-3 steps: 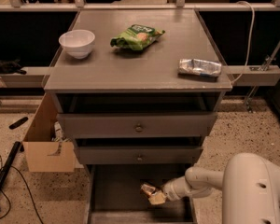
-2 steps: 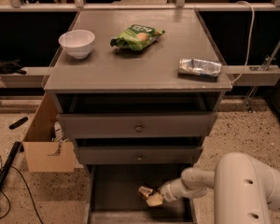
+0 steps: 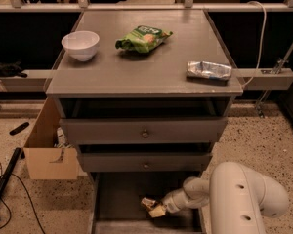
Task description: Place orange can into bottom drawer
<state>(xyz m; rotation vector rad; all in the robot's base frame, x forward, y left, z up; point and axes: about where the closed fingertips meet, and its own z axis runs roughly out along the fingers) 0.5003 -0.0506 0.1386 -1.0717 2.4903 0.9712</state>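
The bottom drawer (image 3: 118, 199) is pulled out at the foot of the grey cabinet, and its dark flat floor shows. My gripper (image 3: 153, 207) reaches into it from the right, low over the floor near the middle. It is shut on the orange can (image 3: 147, 202), a small shiny brown-orange thing at its tip. My white arm (image 3: 234, 199) fills the lower right corner and hides the drawer's right side.
On the cabinet top stand a white bowl (image 3: 81, 44), a green snack bag (image 3: 144, 37) and a silver foil packet (image 3: 209, 70). Two shut drawers with round knobs (image 3: 145, 133) sit above the open one. A cardboard box (image 3: 46, 150) and cables lie on the floor at the left.
My gripper has moved a little to the left and down inside the bottom drawer, with the can moving along with it. The things on top have not moved.
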